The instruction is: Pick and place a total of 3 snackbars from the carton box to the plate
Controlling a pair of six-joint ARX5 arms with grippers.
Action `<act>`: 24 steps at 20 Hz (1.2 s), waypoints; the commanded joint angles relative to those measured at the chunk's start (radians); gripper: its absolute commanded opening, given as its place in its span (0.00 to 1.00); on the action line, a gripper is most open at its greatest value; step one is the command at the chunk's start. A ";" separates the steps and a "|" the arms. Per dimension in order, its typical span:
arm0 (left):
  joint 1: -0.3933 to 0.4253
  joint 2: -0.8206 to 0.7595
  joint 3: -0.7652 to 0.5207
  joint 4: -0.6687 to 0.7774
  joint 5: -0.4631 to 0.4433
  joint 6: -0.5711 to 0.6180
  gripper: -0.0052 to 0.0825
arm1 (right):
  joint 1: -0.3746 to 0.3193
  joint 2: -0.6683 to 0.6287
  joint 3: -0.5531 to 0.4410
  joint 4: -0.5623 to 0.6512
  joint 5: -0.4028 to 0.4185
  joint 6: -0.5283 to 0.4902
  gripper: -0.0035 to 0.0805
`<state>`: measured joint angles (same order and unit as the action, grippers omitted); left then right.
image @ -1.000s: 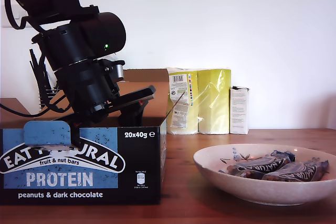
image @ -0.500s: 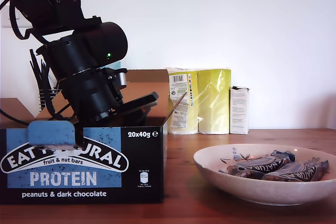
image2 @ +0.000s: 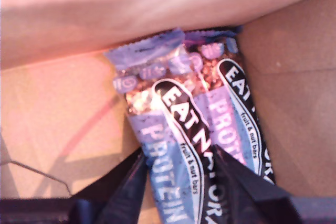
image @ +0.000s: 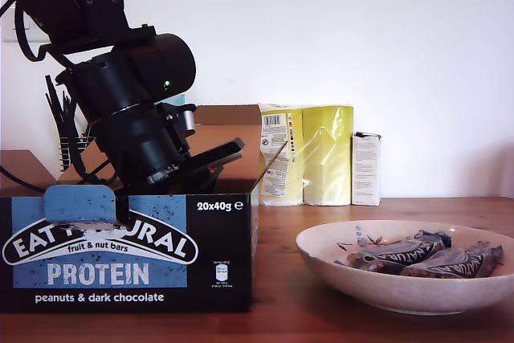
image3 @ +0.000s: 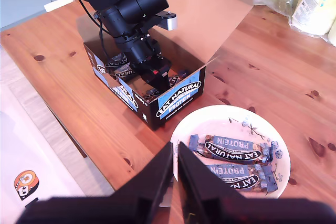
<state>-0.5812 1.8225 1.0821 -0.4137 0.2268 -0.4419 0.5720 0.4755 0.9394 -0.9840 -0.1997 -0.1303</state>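
The carton box (image: 120, 255) stands at the exterior view's left, and my first gripper (image: 218, 155) reaches down into it. Inside the box, that gripper (image2: 179, 153) has its dark fingers (image2: 128, 184) pressed against both long edges of a snackbar (image2: 178, 129). A second snackbar (image2: 241, 114) lies beside it. The plate (image: 401, 291) sits at the exterior view's right and holds two snackbars (image: 401, 253) (image: 454, 263). My second gripper (image3: 176, 148) hangs shut and empty above the plate's rim (image3: 181, 129), looking down on the box (image3: 178, 95) and the first arm (image3: 136, 9).
Yellow packs (image: 309, 154) and a small white carton (image: 365, 169) stand against the wall behind the plate. The box's brown flap (image3: 205, 14) stands open. The wooden table's edge (image3: 79, 145) runs close to the box's side, with floor beyond it.
My first arm has dropped lower into the carton box, then held nearly still. The box has slid slightly toward the plate. The plate and its bars have not moved.
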 commanded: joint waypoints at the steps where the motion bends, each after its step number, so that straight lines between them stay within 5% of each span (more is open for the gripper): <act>1: 0.002 0.034 0.023 -0.021 0.001 0.023 0.34 | 0.004 0.000 -0.018 0.008 0.000 -0.002 0.03; 15: -0.005 0.008 0.419 -0.482 -0.089 0.337 0.34 | 0.004 0.000 -0.018 0.007 0.001 -0.003 0.03; 19: -0.070 0.008 0.604 -0.539 -0.075 0.573 0.34 | 0.004 0.000 -0.018 0.007 0.002 -0.003 0.03; 24: -0.226 0.008 0.658 -0.415 -0.059 1.045 0.34 | 0.004 -0.003 -0.018 -0.002 0.000 0.002 0.03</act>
<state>-0.8005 1.8221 1.7519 -0.8455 0.1638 0.5423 0.5720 0.4755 0.9394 -0.9874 -0.1997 -0.1310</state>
